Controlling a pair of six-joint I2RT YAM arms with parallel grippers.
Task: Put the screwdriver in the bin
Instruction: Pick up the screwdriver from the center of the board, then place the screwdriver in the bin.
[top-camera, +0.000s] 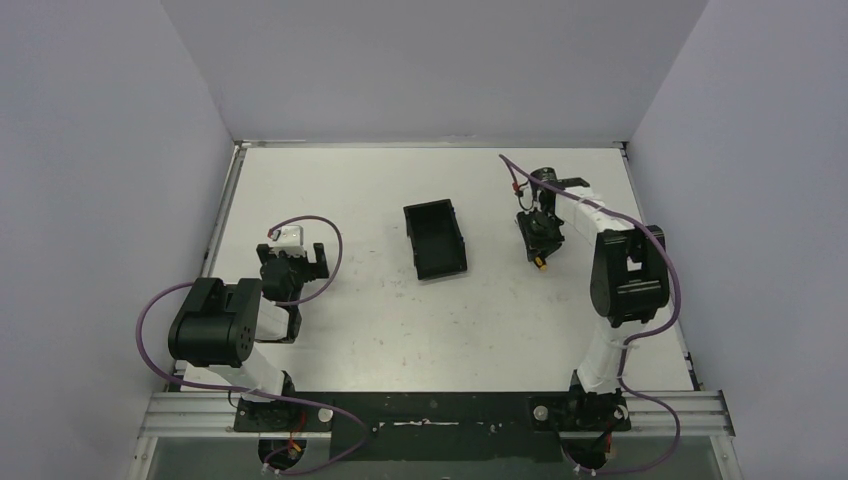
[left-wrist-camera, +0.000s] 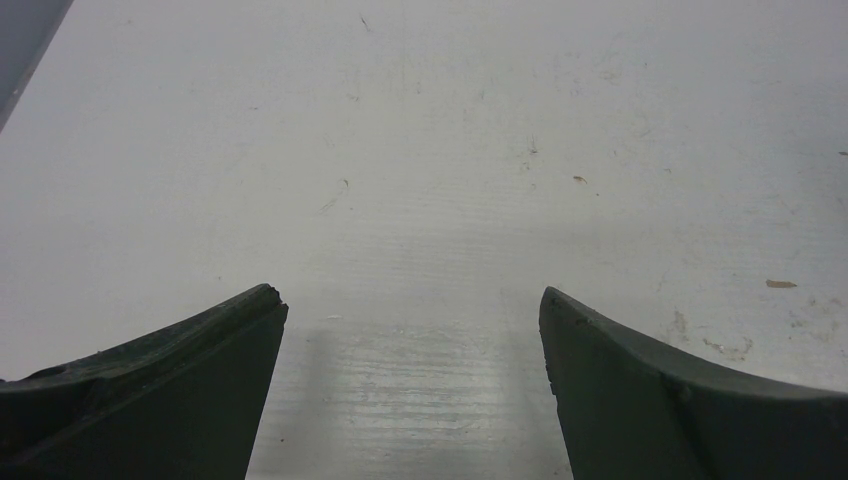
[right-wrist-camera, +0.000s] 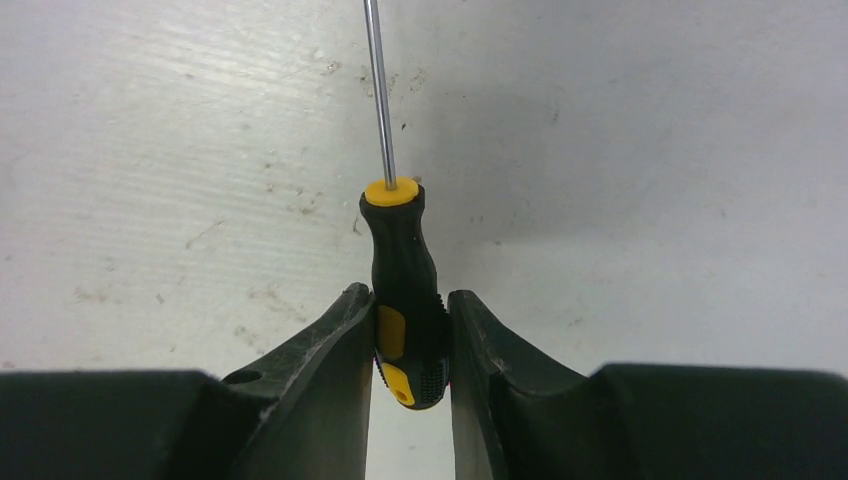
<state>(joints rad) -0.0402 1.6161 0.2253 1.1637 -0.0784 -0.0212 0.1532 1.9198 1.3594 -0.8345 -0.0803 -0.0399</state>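
The screwdriver (right-wrist-camera: 402, 262) has a black handle with yellow-orange patches and a thin metal shaft pointing away from the camera. My right gripper (right-wrist-camera: 410, 302) is shut on its handle near the butt end, low over the table. In the top view the right gripper (top-camera: 541, 240) sits right of the bin, with the orange butt of the screwdriver (top-camera: 541, 265) just showing below it. The black open-top bin (top-camera: 435, 239) stands at mid-table and looks empty. My left gripper (top-camera: 291, 262) is open and empty at the left; its wrist view shows the left gripper (left-wrist-camera: 412, 305) over bare table.
The white table (top-camera: 400, 320) is boxed in by grey walls at the left, back and right. The right arm's purple cable (top-camera: 520, 175) loops above the right gripper. A metal rail (top-camera: 430, 412) runs along the near edge.
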